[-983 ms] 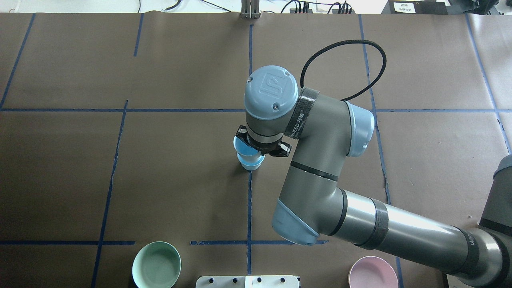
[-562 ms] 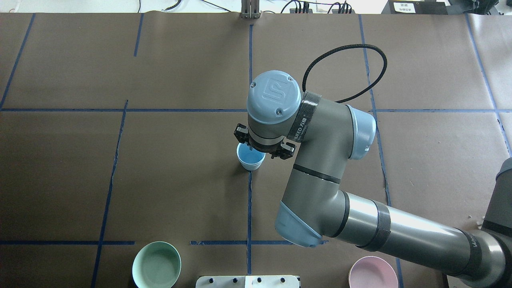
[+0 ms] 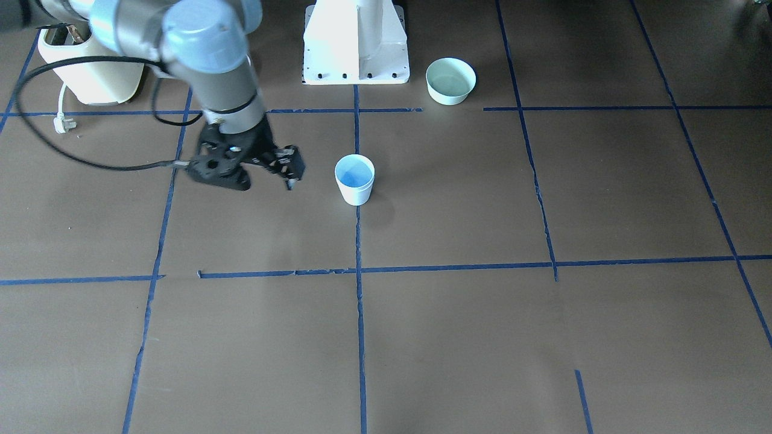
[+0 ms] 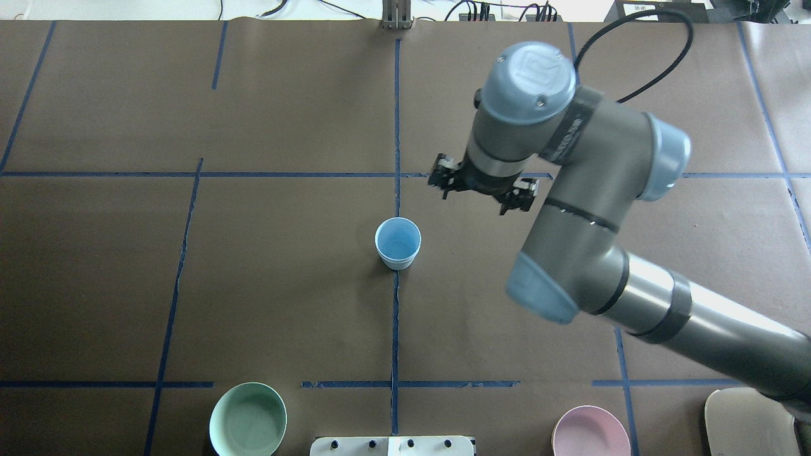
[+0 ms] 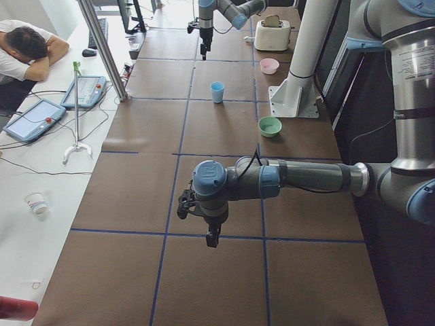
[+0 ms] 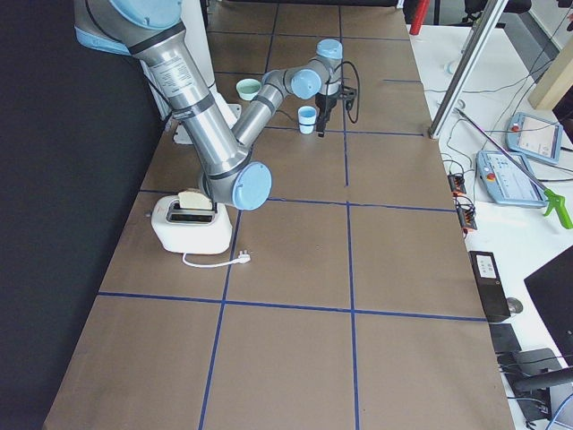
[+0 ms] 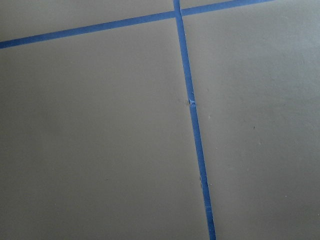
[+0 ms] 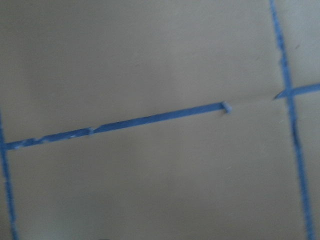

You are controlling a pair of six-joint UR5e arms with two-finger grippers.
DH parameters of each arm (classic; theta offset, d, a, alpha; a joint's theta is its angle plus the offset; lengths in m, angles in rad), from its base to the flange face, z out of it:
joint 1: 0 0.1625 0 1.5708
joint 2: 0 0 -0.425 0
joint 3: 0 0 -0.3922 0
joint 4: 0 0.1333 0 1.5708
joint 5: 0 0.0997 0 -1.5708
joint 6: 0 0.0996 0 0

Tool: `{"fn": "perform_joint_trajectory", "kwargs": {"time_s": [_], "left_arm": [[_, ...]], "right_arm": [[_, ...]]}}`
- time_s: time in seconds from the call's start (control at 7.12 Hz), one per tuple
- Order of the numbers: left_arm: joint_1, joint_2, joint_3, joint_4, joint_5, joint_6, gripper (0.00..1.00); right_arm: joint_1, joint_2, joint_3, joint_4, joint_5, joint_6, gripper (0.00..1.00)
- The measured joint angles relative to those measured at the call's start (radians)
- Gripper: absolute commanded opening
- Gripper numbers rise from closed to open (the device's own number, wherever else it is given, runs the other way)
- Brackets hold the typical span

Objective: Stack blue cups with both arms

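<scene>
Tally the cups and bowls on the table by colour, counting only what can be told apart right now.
Pale-blue cup: 1 (cannot tell whether another is nested inside)
Mint-green bowl: 1
Pink bowl: 1
Total: 3

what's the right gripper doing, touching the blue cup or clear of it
Apart. The overhead view shows bare brown table between the right gripper and the blue cup; the front-facing view shows the same gap.

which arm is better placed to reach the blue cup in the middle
Right. The right gripper hangs open near the cup, while the left gripper hovers far down the table, outside the overhead view.
</scene>
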Motion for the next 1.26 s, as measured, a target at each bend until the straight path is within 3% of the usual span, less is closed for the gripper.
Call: {"fn": "perform_joint_trajectory", "kwargs": {"time_s": [0.42, 0.7, 0.98, 1.26], "left_arm": [[0.001, 0.002, 0.0, 0.002, 0.002, 0.001, 1.0], [0.001, -0.002, 0.0, 0.002, 0.006, 0.0, 1.0], [0.001, -0.003, -0.006, 0.002, 0.01, 0.003, 1.0], [0.003, -0.003, -0.016, 0.001, 0.011, 0.007, 1.0]], "right_arm": [[0.349, -0.325, 0.016, 0.007, 0.207, -0.706, 1.0], [0.561, -0.545, 0.025, 0.007, 0.249, -1.113, 1.0], [0.721, -0.706, 0.025, 0.009, 0.253, -1.289, 1.0], [0.766, -0.791, 0.026, 0.031, 0.25, -1.308, 1.0]]}}
